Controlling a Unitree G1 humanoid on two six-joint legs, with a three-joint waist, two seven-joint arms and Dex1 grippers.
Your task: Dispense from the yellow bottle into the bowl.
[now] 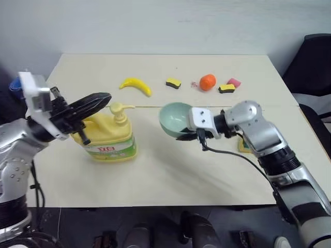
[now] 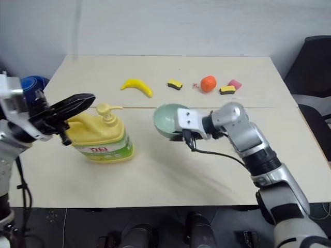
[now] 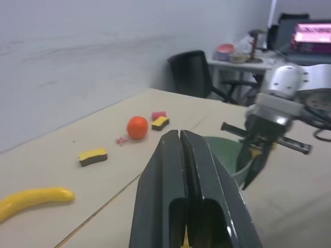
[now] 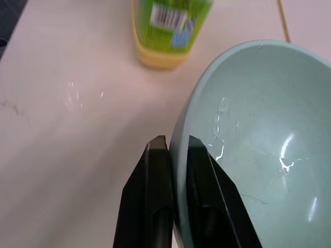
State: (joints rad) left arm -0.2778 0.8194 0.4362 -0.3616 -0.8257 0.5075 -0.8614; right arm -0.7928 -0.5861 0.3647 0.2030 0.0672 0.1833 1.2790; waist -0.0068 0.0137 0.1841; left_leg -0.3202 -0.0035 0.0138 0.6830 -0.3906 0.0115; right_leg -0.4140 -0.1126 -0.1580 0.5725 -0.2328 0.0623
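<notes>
We see the large pale-yellow plastic jug with a pump top and green-white label, the yellow bottle [image 1: 107, 137], standing upright on the beige worktop [image 1: 170, 175], toward its left side. Our left tool [image 1: 98, 101] is clenched, both black fingers pressed together with nothing between them, and it hangs in the air just above and to the left of the bottle's pump head, not touching it. Our right tool [image 4: 175, 150] is pinched on the rim of the round pale mint-green bowl [image 1: 175, 119], one finger outside the wall and one inside. The bowl is somewhat tilted, its opening facing mostly upward, and it sits just right of the bottle with a gap between them; we cannot tell whether its bottom edge touches the worktop. A few wet streaks show on the bowl's inner wall in the right wrist view. Along the far part of the worktop lie a small yellow banana [image 1: 136, 85], a yellow-and-black sponge block [image 1: 173, 83], an orange round fruit [image 1: 207, 82], a second yellow-and-black sponge block [image 1: 226, 89] and a pink piece [image 1: 234, 81] just behind it.
</notes>
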